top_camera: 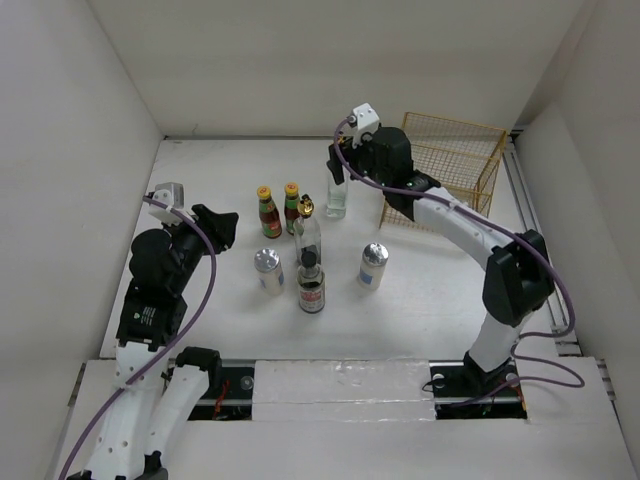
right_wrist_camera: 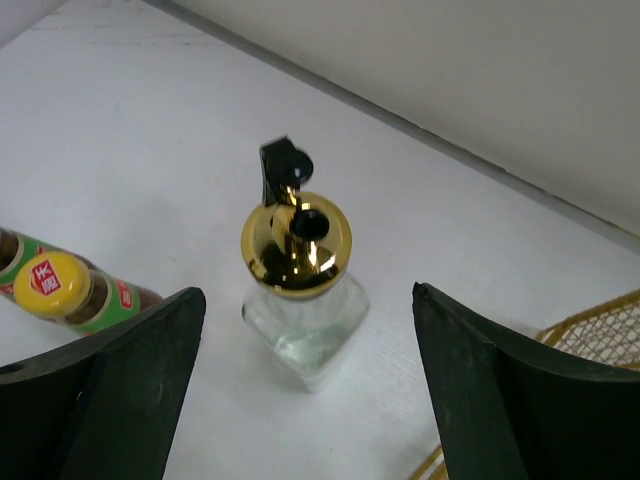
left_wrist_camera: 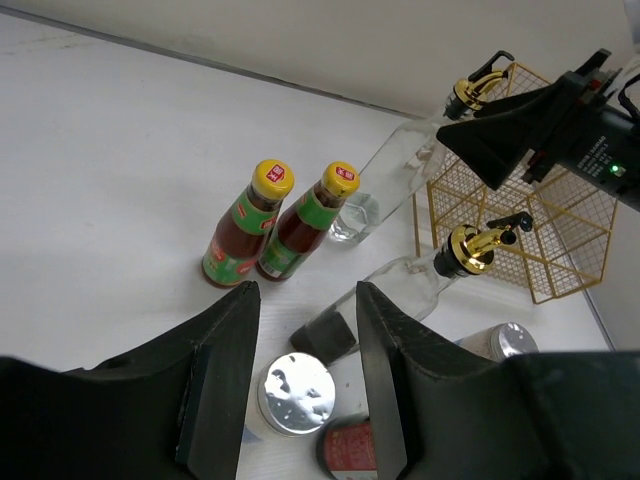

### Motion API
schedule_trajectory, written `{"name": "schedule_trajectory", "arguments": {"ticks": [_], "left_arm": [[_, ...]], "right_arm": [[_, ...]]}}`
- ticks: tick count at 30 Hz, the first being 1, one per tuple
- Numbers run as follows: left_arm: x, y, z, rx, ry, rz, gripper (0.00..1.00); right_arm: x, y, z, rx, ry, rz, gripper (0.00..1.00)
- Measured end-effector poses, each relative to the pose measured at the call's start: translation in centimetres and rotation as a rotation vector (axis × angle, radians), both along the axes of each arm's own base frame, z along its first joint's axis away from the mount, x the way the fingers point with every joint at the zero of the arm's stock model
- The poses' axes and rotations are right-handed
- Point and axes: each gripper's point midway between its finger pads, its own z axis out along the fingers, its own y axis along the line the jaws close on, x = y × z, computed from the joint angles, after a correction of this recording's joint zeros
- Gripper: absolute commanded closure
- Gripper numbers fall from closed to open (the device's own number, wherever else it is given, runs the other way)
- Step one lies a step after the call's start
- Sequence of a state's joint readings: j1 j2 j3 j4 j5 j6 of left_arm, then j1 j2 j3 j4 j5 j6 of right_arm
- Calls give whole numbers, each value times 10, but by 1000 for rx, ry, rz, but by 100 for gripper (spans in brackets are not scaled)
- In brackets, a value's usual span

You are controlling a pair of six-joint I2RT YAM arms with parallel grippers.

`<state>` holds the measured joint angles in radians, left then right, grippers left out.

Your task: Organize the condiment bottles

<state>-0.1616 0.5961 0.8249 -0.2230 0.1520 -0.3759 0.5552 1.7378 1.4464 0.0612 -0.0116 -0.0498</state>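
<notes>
**A:** What stands around the bottles?

**B:** A yellow wire basket (top_camera: 450, 160) sits far right on the white surface (top_camera: 200, 170), near the far clear bottle (right_wrist_camera: 300, 335). The right end effector (right_wrist_camera: 305, 300) hangs over that bottle with its fingers spread wide to either side, gripping nothing.

**A:** And the other arm?

**B:** The left end effector (left_wrist_camera: 305, 295) is released too, to the left of the bottles and grasping nothing.

**A:** How do the bottles look?

**B:** All are upright, mid-surface. The left red-sauce bottle (top_camera: 268, 212) and right red-sauce bottle (top_camera: 292, 205) stand close together, with yellow caps and green labels. The far clear bottle is just right of them. The near clear bottle (top_camera: 308, 235) is in front of the right red-sauce bottle. Both clear bottles are squarish glass with shiny gold pourers.

**A:** The rest?

**B:** The dark jar (top_camera: 311, 287) has a red label and stands nearest. The left shaker (top_camera: 268, 271) and right shaker (top_camera: 372, 266) flank it, both white with crinkled silver lids.
</notes>
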Motion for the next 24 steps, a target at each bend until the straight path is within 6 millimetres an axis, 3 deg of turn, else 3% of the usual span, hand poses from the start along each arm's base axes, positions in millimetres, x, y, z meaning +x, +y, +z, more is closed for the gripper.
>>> {"name": "schedule_trajectory", "arguments": {"ticks": [7, 12, 14, 17, 19, 23, 24], "left_arm": [[0, 0, 0, 1, 2, 0, 61], [0, 0, 0, 1, 2, 0, 61], [0, 0, 0, 1, 2, -1, 61], [0, 0, 0, 1, 2, 0, 61], [1, 1, 0, 1, 2, 4, 61], [1, 1, 0, 1, 2, 6, 61], [1, 1, 0, 1, 2, 6, 61]], "right_arm": [[23, 16, -3, 16, -24, 6, 17], [37, 18, -4, 23, -52, -23, 29], [41, 17, -4, 26, -64, -39, 39], [47, 18, -2, 31, -80, -56, 43], [52, 21, -3, 30, -85, -61, 53], [53, 23, -7, 27, -83, -71, 85], [53, 23, -7, 27, -83, -72, 87]]}}
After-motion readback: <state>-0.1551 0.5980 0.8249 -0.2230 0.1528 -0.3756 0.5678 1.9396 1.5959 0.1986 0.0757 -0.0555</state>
